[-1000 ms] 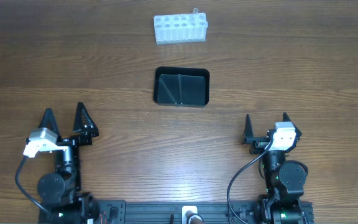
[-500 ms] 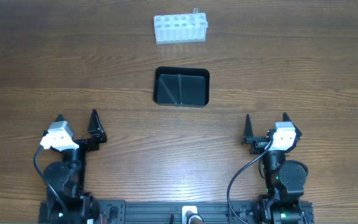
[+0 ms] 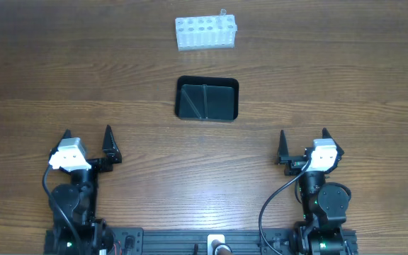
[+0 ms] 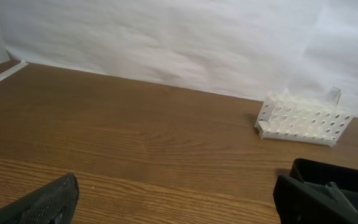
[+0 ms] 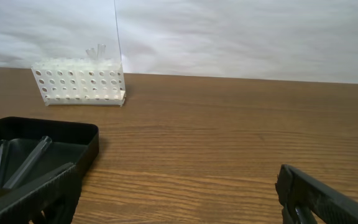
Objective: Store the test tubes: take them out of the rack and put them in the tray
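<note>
Both end effectors sit low in the top view, open wide with nothing between their fingers. We see the left end effector (image 3: 87, 132) at lower left and the right end effector (image 3: 303, 133) at lower right. Each is close to its own arm's base and well apart from the task's things. In the left wrist view its dark fingers (image 4: 42, 202) fill the two lower corners with bare bench (image 4: 135, 143) between them, and the right wrist view shows the same wide gap. The white rack (image 3: 205, 34) stands at upper centre of the top view, its rows of holes facing up. We make out one upright tube (image 3: 223, 13) at the rack's upper right corner, clear and rising above the rim; we cannot tell whether any other hole is filled. The black tray (image 3: 178, 99) lies just below the rack in the top view, near the middle of the frame, apart from the rack with a strip of wood between them. Two clear tubes (image 5: 28, 159) lie inside the tray, side by side at the left of the right wrist view, one slanted against the other. A white backdrop (image 4: 166, 43) rises behind the bench's far edge in both wrist views.
</note>
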Controlling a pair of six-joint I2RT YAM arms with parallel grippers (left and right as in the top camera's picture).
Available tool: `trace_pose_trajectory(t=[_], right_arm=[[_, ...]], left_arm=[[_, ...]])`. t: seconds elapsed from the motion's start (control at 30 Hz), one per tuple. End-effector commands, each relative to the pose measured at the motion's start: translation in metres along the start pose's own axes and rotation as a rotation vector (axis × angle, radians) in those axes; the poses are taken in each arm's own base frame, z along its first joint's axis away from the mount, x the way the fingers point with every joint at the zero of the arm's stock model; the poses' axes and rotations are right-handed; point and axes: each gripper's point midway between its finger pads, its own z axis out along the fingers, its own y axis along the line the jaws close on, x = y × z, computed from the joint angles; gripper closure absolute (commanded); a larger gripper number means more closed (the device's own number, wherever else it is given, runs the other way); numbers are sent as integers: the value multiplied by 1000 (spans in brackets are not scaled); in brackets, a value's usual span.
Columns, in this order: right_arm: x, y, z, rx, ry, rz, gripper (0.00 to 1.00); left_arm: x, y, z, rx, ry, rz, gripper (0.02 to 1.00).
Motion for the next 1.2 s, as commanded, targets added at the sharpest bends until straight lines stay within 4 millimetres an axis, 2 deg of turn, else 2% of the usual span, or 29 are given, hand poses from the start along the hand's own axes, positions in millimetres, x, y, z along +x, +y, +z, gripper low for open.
trace_pose_trajectory(t=[0.03,0.9,1.1,1.2], right_arm=[[1,0,0,-1,-1,3,9],[1,0,0,-1,-1,3,7],[1,-6,0,32,-2,3,9],[-13,-2,-1,8,-52,4,9]], left_arm=[[2,-3,0,17,2,19,20],[2,-3,0,17,2,19,20],[2,-3,0,17,2,19,20],[2,-3,0,17,2,19,20]])
